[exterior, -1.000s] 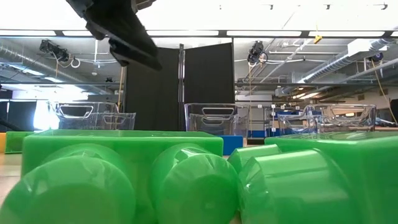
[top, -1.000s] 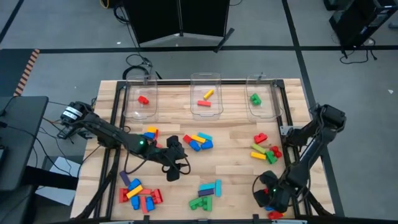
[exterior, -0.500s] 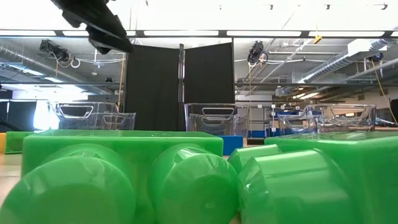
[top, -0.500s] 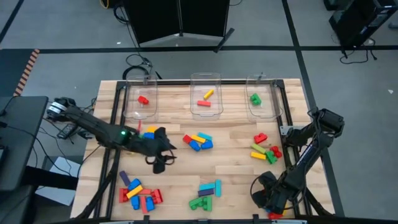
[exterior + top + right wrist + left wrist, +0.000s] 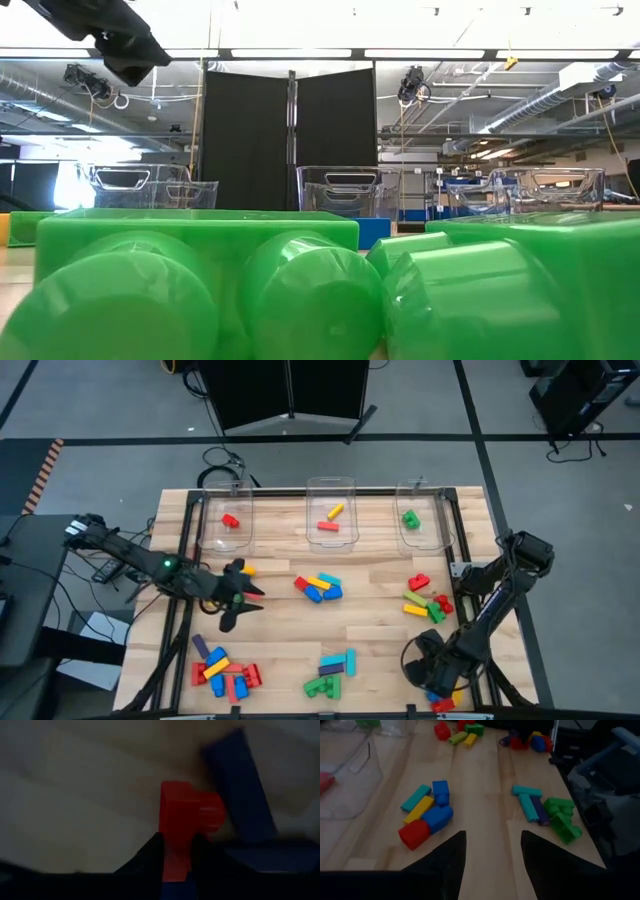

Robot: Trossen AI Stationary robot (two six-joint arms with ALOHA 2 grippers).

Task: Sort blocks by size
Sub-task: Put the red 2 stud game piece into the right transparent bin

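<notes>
Blocks lie in loose clusters across the surface [image 5: 380, 620], so each must be singled out before it goes to a bin. Three clear bins [image 5: 331, 520] line the far edge, each already seeded with a sample that seems to set its size class. The right gripper [image 5: 176, 851], down at the near right corner, has its fingers drawn in tight on a red block [image 5: 181, 820] beside a blue block [image 5: 239, 790], apparently a pick in progress. The left gripper [image 5: 490, 851] hangs open and empty above the left side, with the central cluster [image 5: 426, 813] in its wrist view.
</notes>
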